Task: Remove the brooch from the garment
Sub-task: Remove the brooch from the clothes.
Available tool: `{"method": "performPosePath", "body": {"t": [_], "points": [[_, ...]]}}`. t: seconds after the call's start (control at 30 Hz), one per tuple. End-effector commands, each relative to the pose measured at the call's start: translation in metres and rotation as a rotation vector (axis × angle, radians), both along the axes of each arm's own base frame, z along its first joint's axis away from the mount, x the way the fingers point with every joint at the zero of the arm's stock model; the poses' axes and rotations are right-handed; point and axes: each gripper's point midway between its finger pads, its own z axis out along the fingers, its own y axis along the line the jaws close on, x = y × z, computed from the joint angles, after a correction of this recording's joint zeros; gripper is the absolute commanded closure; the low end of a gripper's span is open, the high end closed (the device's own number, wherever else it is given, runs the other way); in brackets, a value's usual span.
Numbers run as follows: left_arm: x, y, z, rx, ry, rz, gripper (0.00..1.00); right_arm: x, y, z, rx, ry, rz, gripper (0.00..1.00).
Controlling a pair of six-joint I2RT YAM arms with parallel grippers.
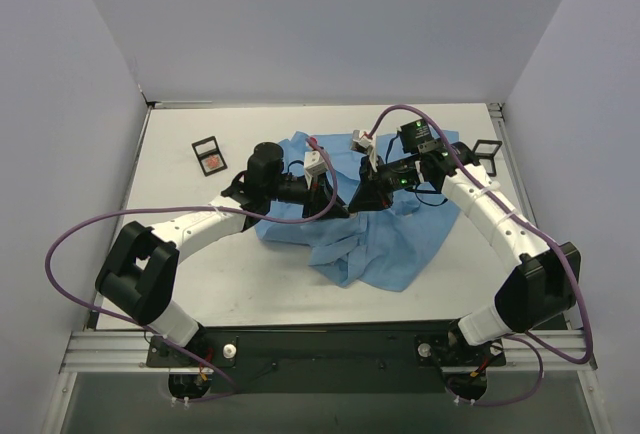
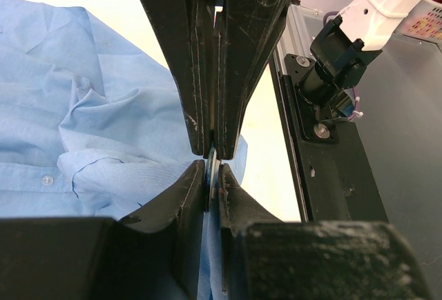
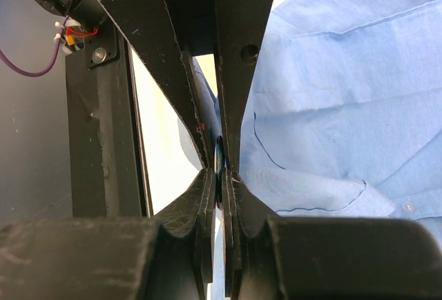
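Your right gripper [image 3: 219, 170] is squeezed tight on the thin dark brooch [image 3: 219, 151] above the middle of the shirt [image 3: 331, 92]. Your left gripper [image 2: 213, 156] is squeezed tight on a thin pale piece [image 2: 214, 169] there too, so the brooch looks grabbed and already off the shirt, held up in the air. The little black tray [image 1: 210, 158] by the shirt's left side has something pinkish in it, and the black frame [image 1: 487, 150] by the shirt's right side is too small to see into.
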Motion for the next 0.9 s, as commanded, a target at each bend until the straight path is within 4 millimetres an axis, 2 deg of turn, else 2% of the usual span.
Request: {"method": "performPosePath", "body": {"t": [0.0,0.87], "points": [[0.026,0.001,0.000,0.019,-0.034,0.103,0.81,-0.031,0.007,0.028,0.092,0.019,0.081,1.00],[0.039,0.003,-0.001,0.025,0.000,0.177,0.87,-0.032,0.008,0.027,0.089,0.020,0.090,1.00]]}}
